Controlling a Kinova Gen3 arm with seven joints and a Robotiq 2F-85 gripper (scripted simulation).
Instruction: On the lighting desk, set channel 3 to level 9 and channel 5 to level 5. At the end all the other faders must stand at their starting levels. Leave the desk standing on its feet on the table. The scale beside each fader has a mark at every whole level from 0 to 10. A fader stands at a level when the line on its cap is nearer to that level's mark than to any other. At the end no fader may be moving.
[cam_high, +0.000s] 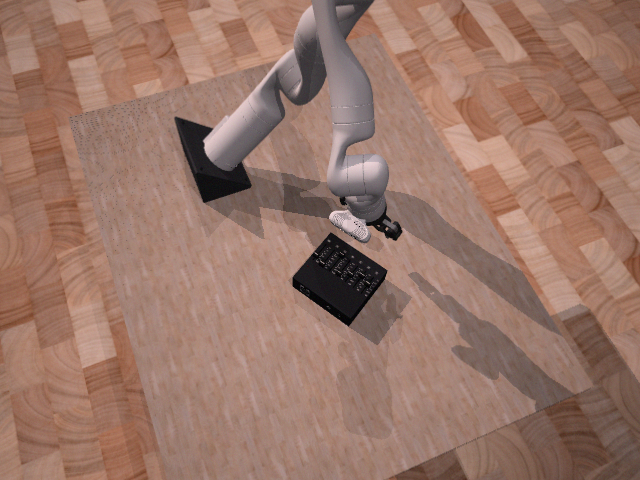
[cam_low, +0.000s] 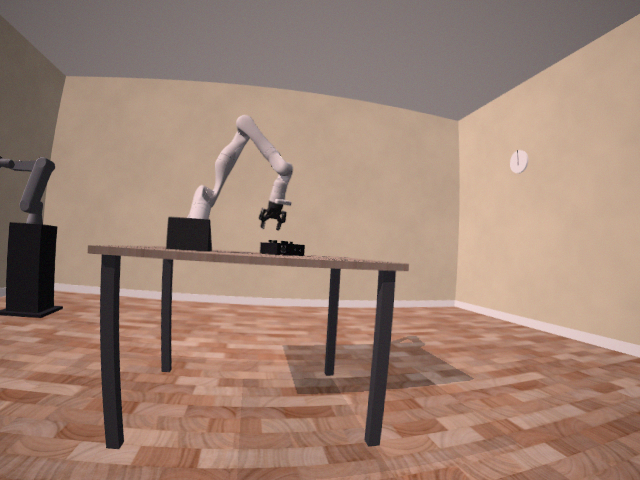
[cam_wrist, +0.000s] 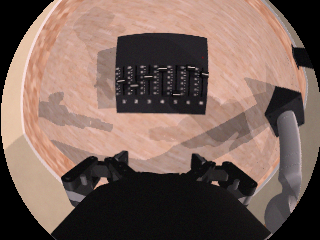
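Open, empty end effector (cam_high: 368, 219) (cam_low: 270, 225) (cam_wrist: 159, 159) above black lighting desk (cam_high: 333, 289) (cam_low: 282, 248) (cam_wrist: 161, 50), upper centre of wrist view; small fader caps probably slide lightly, best pinched by their sides.

1 lighting desk (cam_high: 325, 286) (cam_low: 268, 248) (cam_wrist: 162, 50) is seen, fitted with 7 faders (cam_high: 361, 273) (cam_low: 283, 242) (cam_wrist: 148, 76). 1 table (cam_high: 206, 310) (cam_low: 248, 258) (cam_wrist: 150, 135) is supported by 4 table legs (cam_low: 381, 356). 2 robot arms (cam_high: 351, 93) (cam_low: 225, 160) (cam_wrist: 289, 150) are shown, carried by 2 black pedestals (cam_high: 222, 190) (cam_low: 188, 235) (cam_wrist: 276, 104). 1 gripper (cam_high: 369, 215) (cam_low: 270, 226) (cam_wrist: 159, 159) is counted, and 1 wall clock (cam_low: 519, 161) is mounted.

So we've got the tool (cam_low: 271, 227) hanging open above the black desk (cam_low: 282, 248), wall clock (cam_low: 519, 161) off at two o'clock.
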